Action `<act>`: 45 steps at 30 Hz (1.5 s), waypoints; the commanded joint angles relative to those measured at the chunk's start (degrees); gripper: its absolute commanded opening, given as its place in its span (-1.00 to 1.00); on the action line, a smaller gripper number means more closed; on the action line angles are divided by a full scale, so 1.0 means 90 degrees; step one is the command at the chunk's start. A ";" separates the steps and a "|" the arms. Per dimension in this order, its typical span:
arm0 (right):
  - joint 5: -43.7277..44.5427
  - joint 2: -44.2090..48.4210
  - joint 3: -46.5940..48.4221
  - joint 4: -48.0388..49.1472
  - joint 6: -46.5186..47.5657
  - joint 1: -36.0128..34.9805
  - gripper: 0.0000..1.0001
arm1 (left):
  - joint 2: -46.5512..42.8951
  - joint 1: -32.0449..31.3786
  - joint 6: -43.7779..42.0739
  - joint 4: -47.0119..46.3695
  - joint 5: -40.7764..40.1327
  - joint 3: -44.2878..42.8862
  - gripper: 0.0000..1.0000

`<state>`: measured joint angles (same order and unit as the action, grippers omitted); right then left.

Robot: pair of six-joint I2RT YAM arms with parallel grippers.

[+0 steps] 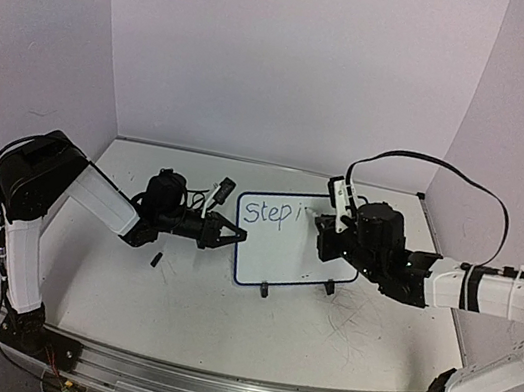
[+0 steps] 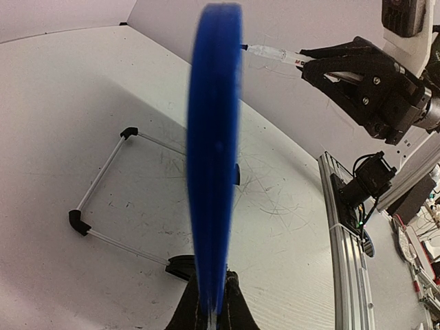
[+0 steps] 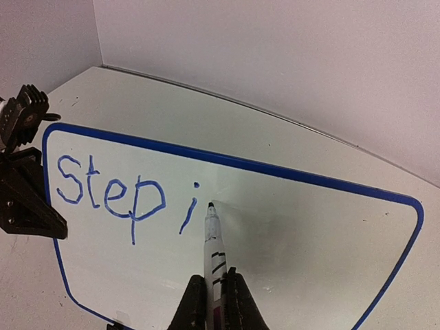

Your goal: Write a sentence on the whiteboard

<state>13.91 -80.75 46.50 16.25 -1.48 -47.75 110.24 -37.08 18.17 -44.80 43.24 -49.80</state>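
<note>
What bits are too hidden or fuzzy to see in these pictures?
Top view: the right arm covers the whiteboard's right side.
Left wrist view: the board is edge-on and blurred, so the sentence doesn't show.
Right wrist view: the board's bottom edge is cut off; the right jaws hide the marker's lower end.
Top view: a small black thing on the table is too tiny to name.

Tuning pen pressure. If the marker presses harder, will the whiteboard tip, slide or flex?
The whiteboard probably feels light and tippy: thin panel on small feet and a wire stand. Sliding looks unlikely: the left gripper is shut on its edge. Flex seems slight: it looks straight edge-on.
</note>
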 commanded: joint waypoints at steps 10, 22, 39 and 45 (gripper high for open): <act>0.0087 -0.0078 0.0174 0.0065 -0.0026 0.0019 -1.00 | -0.0014 0.0071 -0.0232 0.0676 -0.0331 -0.0042 -1.00; -0.0079 0.0007 0.0005 -0.0100 -0.0184 -0.0012 -1.00 | -0.0037 0.0069 -0.0238 0.0706 -0.0358 -0.0044 -1.00; -0.0182 0.0036 -0.0164 -0.0185 -0.0307 -0.0120 -1.00 | -0.0045 0.0068 -0.0244 0.0721 -0.0370 -0.0035 -1.00; -0.0046 0.0003 -0.0090 -0.0179 -0.0292 -0.0121 -1.00 | -0.0043 0.0067 -0.0247 0.0722 -0.0371 -0.0035 -1.00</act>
<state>12.48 -81.43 45.19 14.08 -3.31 -48.56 110.24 -37.08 18.13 -44.49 43.27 -49.89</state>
